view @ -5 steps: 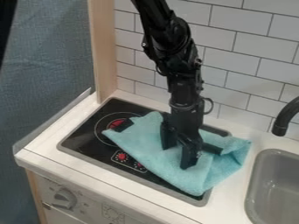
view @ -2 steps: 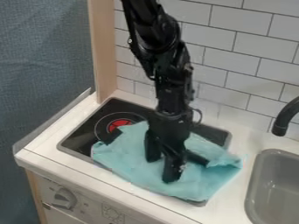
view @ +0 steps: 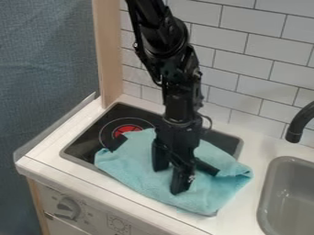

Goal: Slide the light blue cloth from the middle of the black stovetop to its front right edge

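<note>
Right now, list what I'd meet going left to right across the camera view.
Blue-grey fabric → upright wooden post → black hand, at the middle of the teal cloth → grey sink.

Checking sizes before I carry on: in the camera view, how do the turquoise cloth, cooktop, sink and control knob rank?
Largest to smallest, as they look:
1. Cooktop, by its whole outline, partly under the cloth
2. Turquoise cloth
3. Gray sink, visible part only; the picture's edge cuts it off
4. Control knob
</note>
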Available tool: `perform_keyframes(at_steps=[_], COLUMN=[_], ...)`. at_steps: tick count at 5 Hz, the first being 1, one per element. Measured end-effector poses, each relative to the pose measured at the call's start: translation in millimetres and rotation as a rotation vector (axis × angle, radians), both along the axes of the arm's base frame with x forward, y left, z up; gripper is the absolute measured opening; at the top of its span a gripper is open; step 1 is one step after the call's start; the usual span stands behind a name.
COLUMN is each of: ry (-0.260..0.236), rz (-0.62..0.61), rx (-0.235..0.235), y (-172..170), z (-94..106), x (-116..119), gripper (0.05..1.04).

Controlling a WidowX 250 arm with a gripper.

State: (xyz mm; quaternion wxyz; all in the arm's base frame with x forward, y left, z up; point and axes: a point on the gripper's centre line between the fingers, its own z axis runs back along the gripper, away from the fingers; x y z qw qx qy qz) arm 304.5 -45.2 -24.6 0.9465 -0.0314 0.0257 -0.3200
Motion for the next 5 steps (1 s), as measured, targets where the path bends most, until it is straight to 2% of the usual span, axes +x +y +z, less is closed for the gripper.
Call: perform_keyframes(at_steps=[1, 2, 3, 4, 5], ry=[-0.055, -0.084, -0.153, -0.216, -0.233], rz=[-0.011, -0.049, -0.072, -0.086, -0.078], rx=[-0.039, -0.099, -0.145, -0.154, -0.133], y=[-7.0, -17.9, -24.9, -25.7, -22.6], z=[16.7, 41.7, 76.4, 105.3, 119.2], x=[8.0, 16.7, 18.9, 18.6, 17.8], gripper=[1.0, 1.0, 1.0, 1.0, 1.0])
